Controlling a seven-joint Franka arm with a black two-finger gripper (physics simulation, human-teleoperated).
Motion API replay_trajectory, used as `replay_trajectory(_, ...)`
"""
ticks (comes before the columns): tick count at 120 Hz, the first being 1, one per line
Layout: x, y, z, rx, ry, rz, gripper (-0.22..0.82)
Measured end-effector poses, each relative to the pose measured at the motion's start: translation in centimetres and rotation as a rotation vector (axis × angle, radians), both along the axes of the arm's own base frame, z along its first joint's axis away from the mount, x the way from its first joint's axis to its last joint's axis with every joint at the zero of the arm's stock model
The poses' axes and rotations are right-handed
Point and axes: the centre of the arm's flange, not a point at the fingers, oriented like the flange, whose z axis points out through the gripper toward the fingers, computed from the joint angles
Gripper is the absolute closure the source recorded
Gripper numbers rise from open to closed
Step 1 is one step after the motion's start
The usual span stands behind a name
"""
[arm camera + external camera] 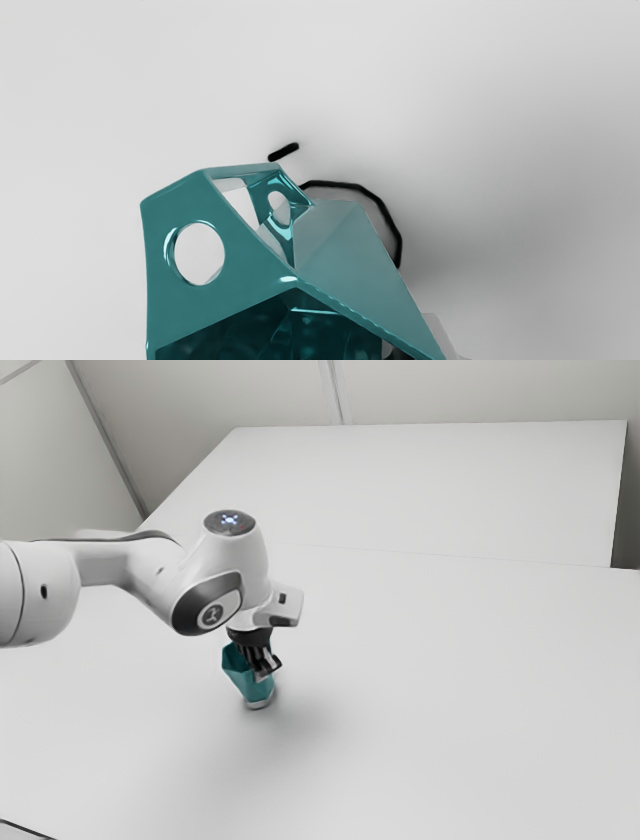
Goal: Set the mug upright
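A teal mug point(247, 686) tilts below the gripper point(266, 667), toward the exterior view's left; whether it is gripped cannot be told.

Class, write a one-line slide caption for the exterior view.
A Franka arm reaches its black gripper down to a teal mug, base lowermost, at a white table.

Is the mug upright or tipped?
Tipped, not fully over: in the exterior view the teal mug leans, its mouth toward that view's left of its base.
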Motion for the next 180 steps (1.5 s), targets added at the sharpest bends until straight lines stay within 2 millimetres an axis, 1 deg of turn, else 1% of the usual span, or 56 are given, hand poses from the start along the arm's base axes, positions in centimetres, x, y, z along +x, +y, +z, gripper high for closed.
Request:
replay_trajectory(6, 0.0, 0.0, 0.0, -0.001, -0.004, 0.003, 0.77)
replay_trajectory(13, 0.1, 0.0, 0.0, -0.003, -0.009, 0.009, 0.74)
replay_trajectory(26, 0.1, -0.1, 0.3, -0.007, -0.020, 0.019, 0.63)
replay_trajectory(40, 0.2, -0.1, 0.9, -0.013, -0.036, 0.029, 0.54)
replay_trajectory(51, 0.2, -0.1, 1.5, -0.017, -0.048, 0.035, 0.44)
replay_trajectory(75, 0.5, -0.7, 3.3, -0.037, -0.082, 0.044, 0.23)
replay_trajectory(81, 0.7, -0.8, 3.8, -0.050, -0.085, 0.055, 0.18)
replay_trajectory(92, 1.6, -1.1, 5.3, -0.071, -0.089, 0.081, 0.13)
replay_trajectory(104, 2.6, -0.6, 7.1, -0.093, -0.081, 0.125, 0.09)
replay_trajectory(116, 3.1, 0.4, 7.8, -0.109, -0.052, 0.174, 0.06)
replay_trajectory(125, 3.7, 1.0, 8.8, -0.116, -0.038, 0.200, 0.05)
replay_trajectory(150, 5.1, 1.8, 11.8, -0.128, 0.003, 0.248, 0.03)
replay_trajectory(180, 6.2, 2.9, 14.4, -0.153, 0.043, 0.298, 0.03)
